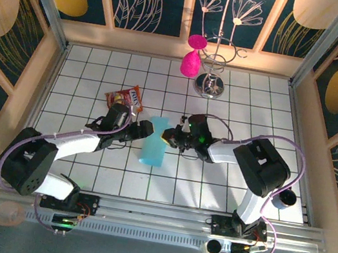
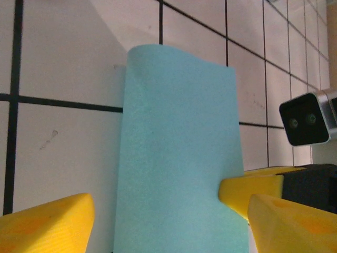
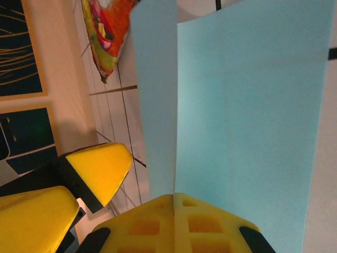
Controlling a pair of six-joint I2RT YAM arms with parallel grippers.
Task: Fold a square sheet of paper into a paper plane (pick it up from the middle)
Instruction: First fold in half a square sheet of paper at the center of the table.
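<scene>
**Desk:** What sits at centre frame?

**Photographer:** The sheet (image 1: 152,144), light blue, in the middle of the tiled table (image 1: 258,103). From above it reads as a long, narrow strip running 12 to 6 o'clock and flaring slightly at the 6 o'clock end.

**Desk:** Who has hold of it?

**Photographer:** The right gripper (image 1: 169,134), reaching in from the sheet's 3 o'clock about midway along its length. Its wrist camera shows the yellow fingers (image 3: 210,211) pressed together on the paper's edge. Two layers rise from the pinch, a narrow flap and a wide panel.

**Desk:** And the other arm?

**Photographer:** The left gripper (image 1: 140,131) sits opposite, at the sheet's 9 o'clock. Its own camera shows the jaws spread, one yellow finger on either side of the paper. A sliver of tile shows between the paper and one finger, and it grips nothing.

**Desk:** Is the paper lying flat?

**Photographer:** No. In the left wrist view its far edge bows upward. I cannot tell whether the 6 o'clock end touches the tiles.

**Desk:** What else is on the table?

**Photographer:** A red-and-yellow packet (image 1: 126,98) lies at the sheet's 10 o'clock, just beyond the left gripper. A wire stand (image 1: 210,85) is at 1 o'clock near the far wall, with a pink object (image 1: 191,63) against its 9 o'clock side.
</scene>
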